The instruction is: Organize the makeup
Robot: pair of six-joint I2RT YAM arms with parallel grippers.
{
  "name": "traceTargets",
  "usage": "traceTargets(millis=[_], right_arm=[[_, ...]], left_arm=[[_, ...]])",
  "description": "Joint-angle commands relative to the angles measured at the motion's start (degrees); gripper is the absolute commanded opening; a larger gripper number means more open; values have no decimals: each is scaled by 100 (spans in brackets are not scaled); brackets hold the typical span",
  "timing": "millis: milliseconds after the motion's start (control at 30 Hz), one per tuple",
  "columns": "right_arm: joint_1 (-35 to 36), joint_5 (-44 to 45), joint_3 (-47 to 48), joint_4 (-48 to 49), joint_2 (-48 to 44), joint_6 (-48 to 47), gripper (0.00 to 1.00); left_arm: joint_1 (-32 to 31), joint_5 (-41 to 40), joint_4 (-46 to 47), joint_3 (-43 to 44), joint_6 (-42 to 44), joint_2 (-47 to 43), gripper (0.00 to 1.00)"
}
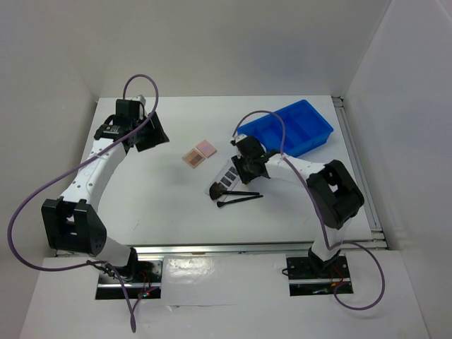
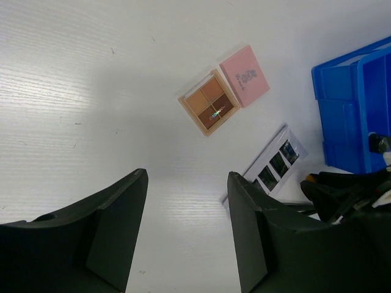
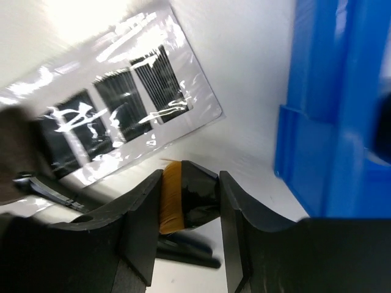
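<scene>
My right gripper point(image 3: 190, 183) is shut on a small orange-brown tube with a black cap, just above the table beside the grey strip palette point(image 3: 122, 107). Two black brushes lie below it. From above, the right gripper point(image 1: 244, 167) is over the palette point(image 1: 224, 180) and the brushes point(image 1: 240, 198). The tan compact point(image 2: 209, 102) and pink compact point(image 2: 244, 75) lie side by side mid-table point(image 1: 198, 154). My left gripper point(image 2: 186, 226) is open and empty, high over the far left of the table point(image 1: 152, 132).
The blue divided bin point(image 1: 300, 127) stands at the back right, close behind the right gripper; its wall point(image 3: 342, 110) fills the right of the right wrist view and shows in the left wrist view point(image 2: 354, 110). White walls enclose the table.
</scene>
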Motion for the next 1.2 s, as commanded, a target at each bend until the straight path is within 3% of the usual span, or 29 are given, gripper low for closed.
traceTargets(millis=[0,267,433,633,900,1067,1167], right_arm=[[92,223,556,-275,-687,311,43],[-241,671,1584,-584,-688,971,43],[-1101,480,2086,-707,-293,1498,43],[-1788,278,2885,-821,647,1552,43],[-2088,145,3870,-997,1878,1657,43],[-2237,145,4003,-935,2064,1763,50],[-2237,92,4231,-988,2064,1763,78]], left_arm=[[11,-67,-49,215,167,-35,68],[11,-173,-155,391,219,-351,68],[11,-234,-155,444,220,-405,69],[11,-234,-217,444,220,-405,69],[11,-234,-269,505,325,-290,69],[11,-181,-269,505,325,-238,69],[11,-129,-269,505,325,-290,69]])
